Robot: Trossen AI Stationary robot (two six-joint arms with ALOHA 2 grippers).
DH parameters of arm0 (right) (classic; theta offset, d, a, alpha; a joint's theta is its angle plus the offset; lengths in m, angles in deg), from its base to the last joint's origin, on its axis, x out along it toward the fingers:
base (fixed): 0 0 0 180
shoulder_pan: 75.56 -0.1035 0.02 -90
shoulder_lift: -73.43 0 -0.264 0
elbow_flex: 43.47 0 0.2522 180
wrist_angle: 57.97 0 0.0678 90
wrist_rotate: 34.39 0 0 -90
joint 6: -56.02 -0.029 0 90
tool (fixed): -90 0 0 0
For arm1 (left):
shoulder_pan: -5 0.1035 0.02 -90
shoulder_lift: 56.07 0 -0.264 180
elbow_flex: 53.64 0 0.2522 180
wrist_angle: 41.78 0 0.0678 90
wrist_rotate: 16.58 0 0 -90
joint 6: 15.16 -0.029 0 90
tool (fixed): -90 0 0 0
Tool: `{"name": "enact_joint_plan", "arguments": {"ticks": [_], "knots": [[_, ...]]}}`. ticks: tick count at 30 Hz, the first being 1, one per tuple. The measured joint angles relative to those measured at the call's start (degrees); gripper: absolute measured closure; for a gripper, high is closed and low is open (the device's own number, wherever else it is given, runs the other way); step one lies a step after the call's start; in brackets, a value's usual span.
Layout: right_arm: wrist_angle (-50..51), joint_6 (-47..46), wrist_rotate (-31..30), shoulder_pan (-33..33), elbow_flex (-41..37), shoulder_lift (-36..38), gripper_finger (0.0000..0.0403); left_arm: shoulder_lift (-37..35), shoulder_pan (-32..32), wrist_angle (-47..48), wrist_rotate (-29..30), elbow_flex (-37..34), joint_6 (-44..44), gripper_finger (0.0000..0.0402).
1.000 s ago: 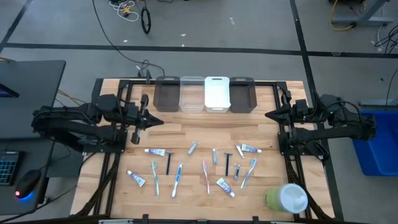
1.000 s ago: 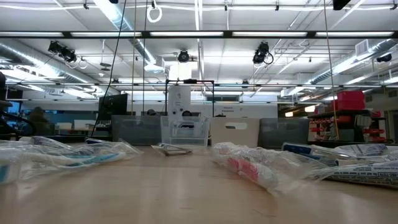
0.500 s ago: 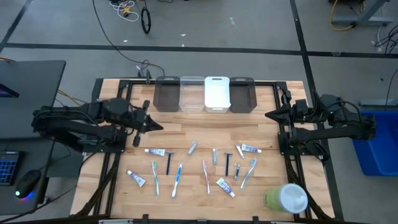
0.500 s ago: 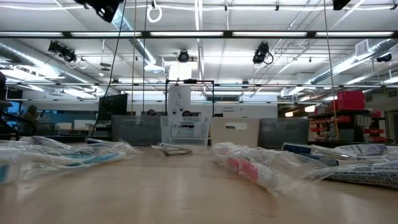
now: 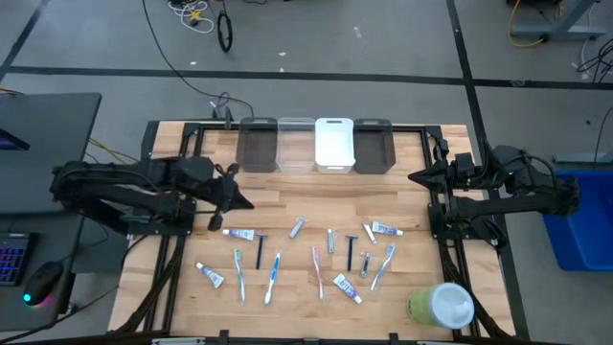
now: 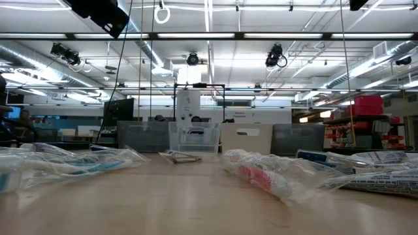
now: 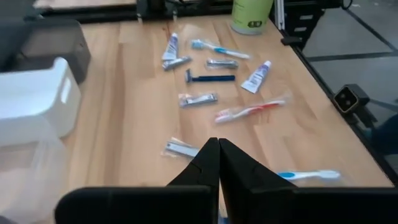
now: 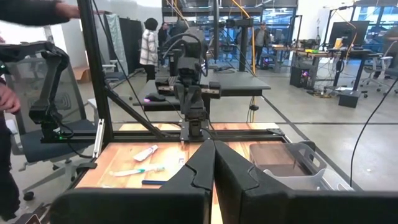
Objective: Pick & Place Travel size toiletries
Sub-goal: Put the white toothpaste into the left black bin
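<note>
The travel size toiletries [image 5: 317,257] lie scattered flat on the near half of the wooden table: toothbrushes [image 5: 273,276], small toothpaste tubes [image 5: 238,233], dark razors [image 5: 260,251] and small grey nail clippers. My left gripper [image 5: 251,203] hangs shut above the table's left side, tilted down toward them, touching nothing. In its wrist view the shut fingers [image 7: 219,152] point over a wrapped grey item [image 7: 181,149] and a pink toothbrush [image 7: 252,110]. My right gripper [image 5: 412,177] waits shut and level at the right edge, its fingers [image 8: 213,152] closed on nothing.
Four bins stand in a row at the far edge: two dark [image 5: 258,145] [image 5: 373,146], one clear [image 5: 295,145], one white [image 5: 334,144]. A large green-and-white round container [image 5: 442,305] lies at the near right corner. Bare wood lies between bins and toiletries.
My left gripper has sunk and tipped its fingers downward, edging toward the toiletries and the near edge; part of the arm has come into the low view at the top left. It has stayed shut. Nothing on the table has moved.
</note>
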Motion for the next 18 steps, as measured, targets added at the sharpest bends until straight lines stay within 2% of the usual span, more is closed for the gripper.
{"name": "enact_joint_plan", "arguments": {"ticks": [9,18], "knots": [[0.0,0.0,0.0,0.0,0.0,0.0,0.039,1.2,0.0,2.0,0.0,0.0,0.4,0.0383],[0.0,0.0,0.0,0.0,0.0,0.0,0.0389,2.2,0.0,11.8,2.1,4.4,0.3,0.0395]]}}
